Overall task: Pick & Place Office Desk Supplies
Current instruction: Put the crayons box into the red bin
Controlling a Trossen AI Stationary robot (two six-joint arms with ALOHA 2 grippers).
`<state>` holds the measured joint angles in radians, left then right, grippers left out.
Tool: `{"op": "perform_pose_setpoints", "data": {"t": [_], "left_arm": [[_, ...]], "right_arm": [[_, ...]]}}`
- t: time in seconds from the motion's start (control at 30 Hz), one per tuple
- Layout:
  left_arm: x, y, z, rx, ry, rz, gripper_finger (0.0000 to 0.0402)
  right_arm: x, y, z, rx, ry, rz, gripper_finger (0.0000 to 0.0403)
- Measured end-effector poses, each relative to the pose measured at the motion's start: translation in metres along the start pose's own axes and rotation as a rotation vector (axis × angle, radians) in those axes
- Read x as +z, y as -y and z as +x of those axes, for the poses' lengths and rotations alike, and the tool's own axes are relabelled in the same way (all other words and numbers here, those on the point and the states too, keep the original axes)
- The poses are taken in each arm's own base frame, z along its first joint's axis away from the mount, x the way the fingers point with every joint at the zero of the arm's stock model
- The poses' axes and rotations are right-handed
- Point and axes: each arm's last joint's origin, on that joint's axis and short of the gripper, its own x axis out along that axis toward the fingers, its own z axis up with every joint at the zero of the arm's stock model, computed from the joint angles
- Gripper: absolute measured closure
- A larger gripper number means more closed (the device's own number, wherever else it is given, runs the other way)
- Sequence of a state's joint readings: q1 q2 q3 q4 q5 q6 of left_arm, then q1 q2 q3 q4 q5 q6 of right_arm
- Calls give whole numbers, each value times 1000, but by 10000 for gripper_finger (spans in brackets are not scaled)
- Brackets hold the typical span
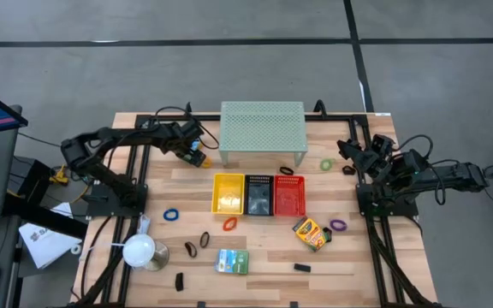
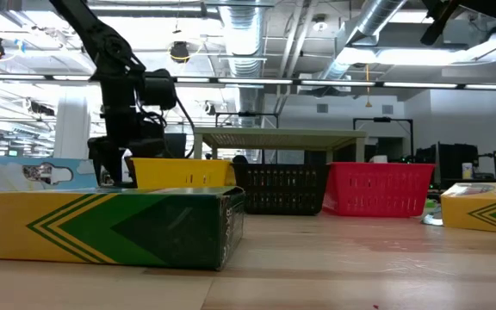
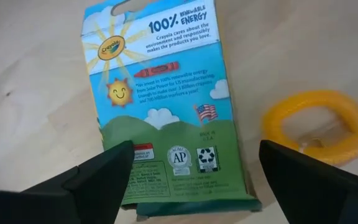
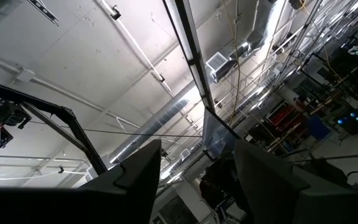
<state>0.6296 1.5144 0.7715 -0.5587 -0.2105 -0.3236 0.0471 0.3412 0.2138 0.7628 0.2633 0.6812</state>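
Left hand [image 3: 188, 180] wide open, fingers either side of a crayon box [image 3: 166, 99] lying flat on the bench [image 3: 36, 93], grasping nothing, yellow ring band [image 3: 319, 127] just beside it, right hand [image 4: 194, 180] parted, empty, raised at bench's right edge

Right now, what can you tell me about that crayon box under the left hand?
The crayon box is printed cardboard lying flat on the wooden table: a blue sky with a smiling sun, green hills and a renewable-energy slogan face up. A yellow ring lies beside it, apart. The left hand hovers open over its lower end.
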Motion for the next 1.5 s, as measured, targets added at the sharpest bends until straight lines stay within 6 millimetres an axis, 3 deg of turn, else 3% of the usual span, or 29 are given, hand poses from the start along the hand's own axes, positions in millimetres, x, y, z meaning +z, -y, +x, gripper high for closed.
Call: {"op": "perform_pose_setpoints", "data": {"t": [0.37, 0.53, 0.8, 0.9, 1.0, 1.1, 1.37, 1.5], "left_arm": [[-5, -7, -35, -107, 55, -44, 60], [-14, -7, -47, -176, 9, 50, 78], [-26, -1, -51, -179, -66, 149, 172], [-28, 2, -52, -146, -37, 311, 216], [-28, 4, -54, -28, 7, 497, 231], [-27, 7, -55, 19, 38, 635, 211], [-24, 14, -56, 18, 100, 911, 84], [-24, 14, -56, 11, 104, 992, 47]], "right_arm": [[0, 0, 0, 0, 0, 0, 202], [-1, 1, 1, -4, -5, -1, 202], [-4, 2, 2, -12, -20, -3, 202], [-6, 2, 2, -13, -33, 0, 202], [-6, 1, 2, -12, -36, 15, 202], [-7, 1, 2, -11, -39, 24, 202], [-6, 1, 2, -9, -39, 25, 202], [-7, 1, 2, -6, -42, 25, 202]]}}
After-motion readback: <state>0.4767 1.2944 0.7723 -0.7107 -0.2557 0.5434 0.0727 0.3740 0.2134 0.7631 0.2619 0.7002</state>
